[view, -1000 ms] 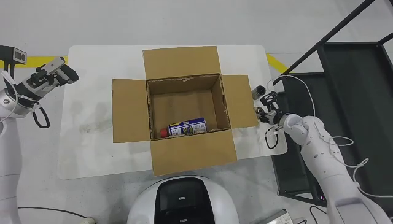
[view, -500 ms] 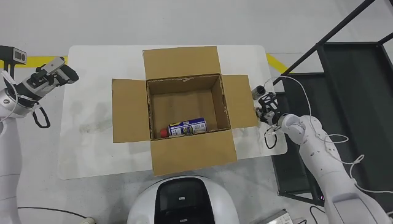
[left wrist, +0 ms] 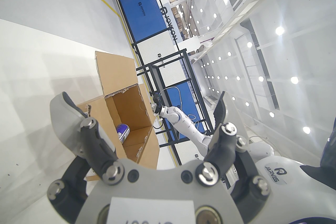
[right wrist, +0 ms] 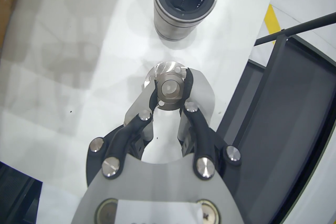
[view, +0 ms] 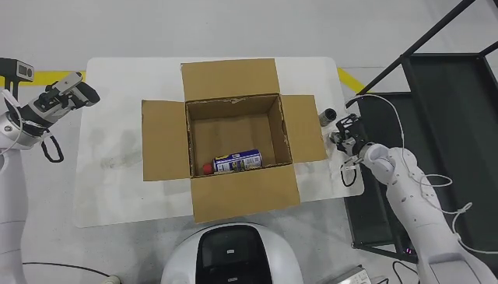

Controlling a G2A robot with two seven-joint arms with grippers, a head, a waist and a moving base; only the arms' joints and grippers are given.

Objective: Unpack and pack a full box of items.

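Observation:
An open cardboard box (view: 233, 140) sits mid-table with all flaps folded out. A blue-and-white can (view: 237, 161) with a red cap lies on its floor against the near wall, and shows again as the can (left wrist: 122, 131). My right gripper (right wrist: 170, 89) is shut on a small flanged metal part (right wrist: 169, 88) just above the table, right of the box (view: 345, 138). An upright steel linear bearing (right wrist: 185, 9) stands just beyond it (view: 329, 116). My left gripper (left wrist: 143, 109) is open with nothing in it, off the table's left edge (view: 84, 89).
The white table (view: 117, 191) is bare to the left of the box. A black metal rack (view: 436, 128) stands close against the table's right edge, right beside my right arm. The box's right flap (view: 303, 128) lies close to the bearing.
My right gripper has shifted slightly to the right, away from the box flap. The bearing, the box, the can and the left arm have stayed put.

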